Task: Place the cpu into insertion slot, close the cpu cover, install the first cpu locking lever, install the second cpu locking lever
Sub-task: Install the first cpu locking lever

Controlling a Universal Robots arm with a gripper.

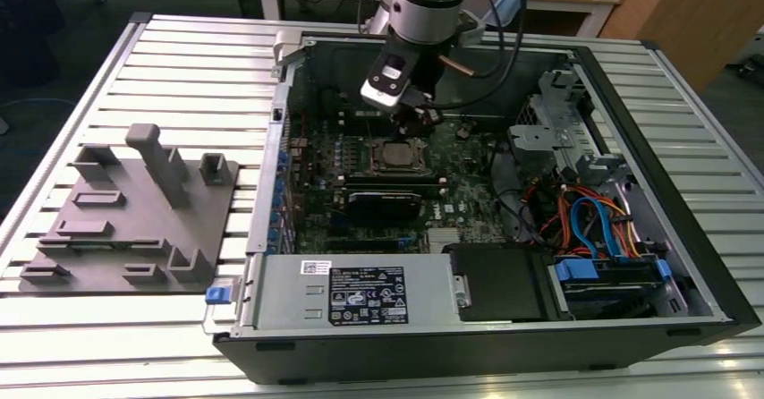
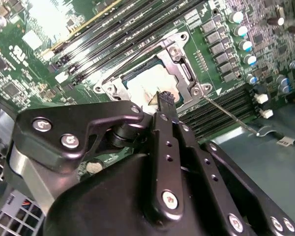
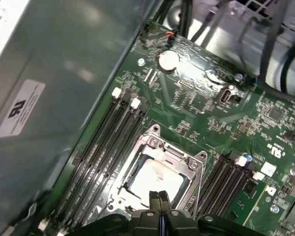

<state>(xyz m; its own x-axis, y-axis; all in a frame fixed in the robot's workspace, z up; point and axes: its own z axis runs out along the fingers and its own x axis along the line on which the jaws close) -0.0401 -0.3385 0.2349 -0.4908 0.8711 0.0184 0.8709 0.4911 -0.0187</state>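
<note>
1. Exterior view: we see the open computer case (image 1: 502, 350) on the slatted tabletop (image 1: 107, 336). A grey fixture tray (image 1: 120, 229) sits near the tabletop's edge on the exterior view's left. The arm reaches into the case, and the hand (image 1: 411, 134) hangs just above the cpu (image 1: 392, 156). The cpu sits in the insertion slot (image 1: 416, 157), mid-board, toward the case's far wall.
2. Second wrist view: the hand (image 2: 164, 97) has its fingers pressed together, with nothing between them that we can see. The tips are over one edge of the cpu (image 2: 143, 83). The cpu cover (image 2: 182, 73) looks lowered around the chip. A thin locking lever (image 2: 228, 114) sticks out from the socket corner across the memory slots (image 2: 201, 123). We judge it unlatched.
3. First wrist view: the cpu (image 3: 155, 179) lies flat, metal top up, framed by the cpu cover (image 3: 167, 150). It is square, so it has no real long axis, and its edges run parallel to the memory slots (image 3: 105, 147). The hand (image 3: 160, 199) is closed over the chip's edge. We can't tell whether it touches.
4. Progress, our call: the cpu is placed and the cover seems closed. The lever steps are left. We can't make out the second lever.
</note>
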